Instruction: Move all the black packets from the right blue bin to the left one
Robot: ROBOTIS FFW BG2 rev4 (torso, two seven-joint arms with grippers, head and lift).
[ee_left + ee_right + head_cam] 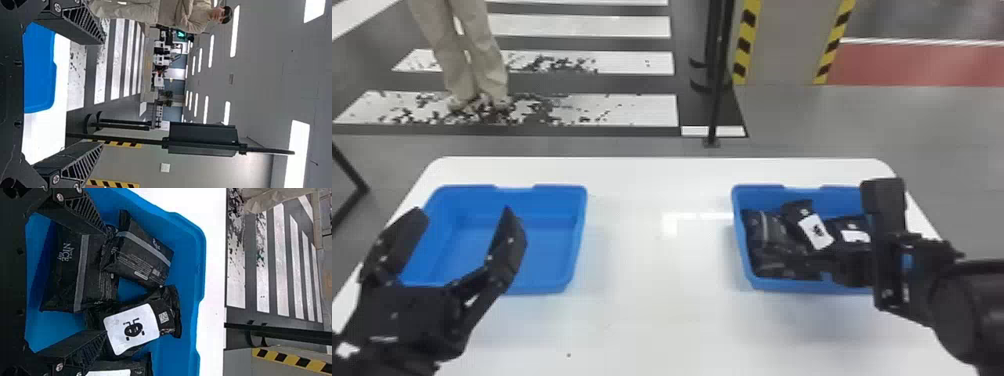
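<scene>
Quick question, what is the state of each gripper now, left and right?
Left gripper: open and empty, at the left bin.
Right gripper: open, seemingly gripping nothing, at the black packets in the right bin.

Left blue bin (552, 255), left of frame in the head view: smooth plastic, low sheen. Right blue bin (754, 188), right of frame: same finish. Table (642, 310), lower center: smooth, glossy white top, reflecting light. Black packets (767, 235), right of frame: creased, plastic-like film, slight sheen. White label (816, 231): smooth, matt. Left gripper (463, 218), lower left: matt black; ribbed finger sides, metal-looking screws (58, 7).
</scene>
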